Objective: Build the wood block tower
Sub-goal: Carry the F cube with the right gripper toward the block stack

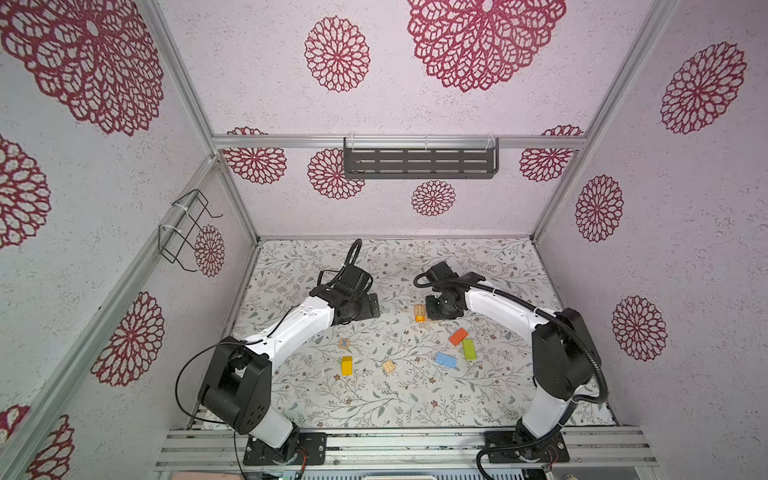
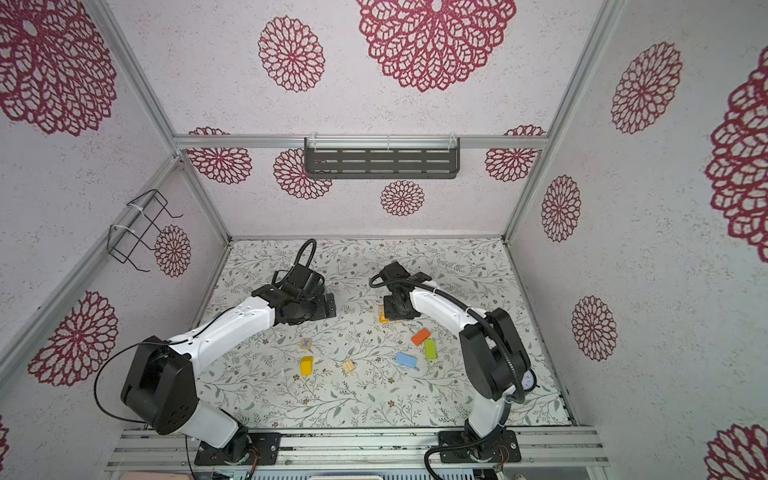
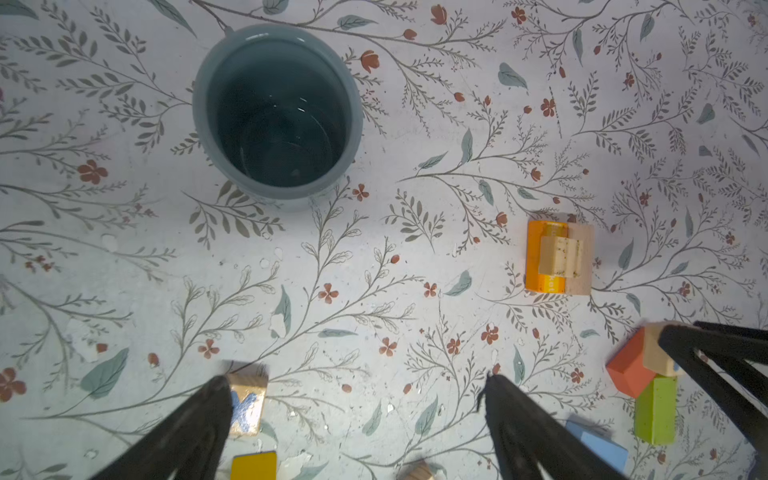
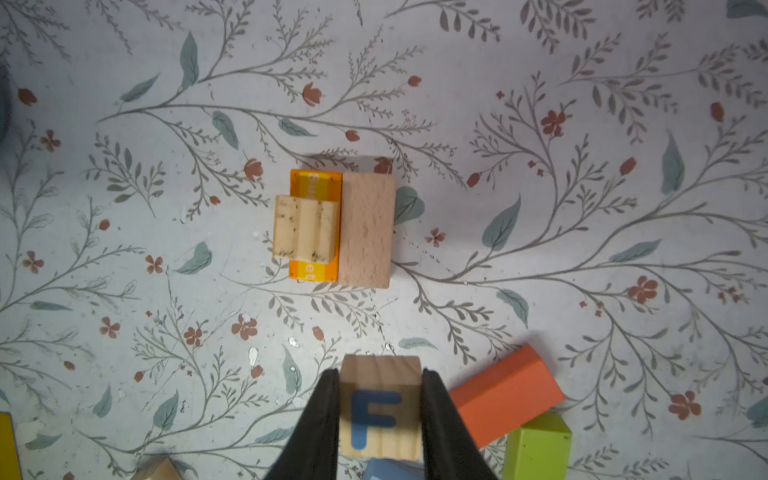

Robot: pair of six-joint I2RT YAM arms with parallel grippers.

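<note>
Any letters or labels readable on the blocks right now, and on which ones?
"F", blue: on the bare-wood cube clamped in the right gripper.
"X", blue: on another bare-wood cube, lying loose.
"et", white: on the orange block; its other letters are covered or blurred.
Nothing else readable.

1. The walls (image 1: 257, 91) are pale, rough-textured panels printed with large crimson lace-like medallions (image 1: 337, 54).
2. Silver aluminium frame posts (image 1: 615, 83) run up the corners, and a crossbar (image 1: 282, 142) spans the back wall.
3. A dark slotted metal shelf (image 1: 419, 163) hangs from that crossbar on white ties.
4. A black wire rack (image 1: 185, 232) is tied to the left wall.
5. The bench (image 1: 374, 407) has a whitish cover printed with grey-green sprigs and small red flowers, scuffed in places.
6. Aluminium extrusions (image 1: 415, 446) line its near edge.
7. The light is soft and even.
</note>
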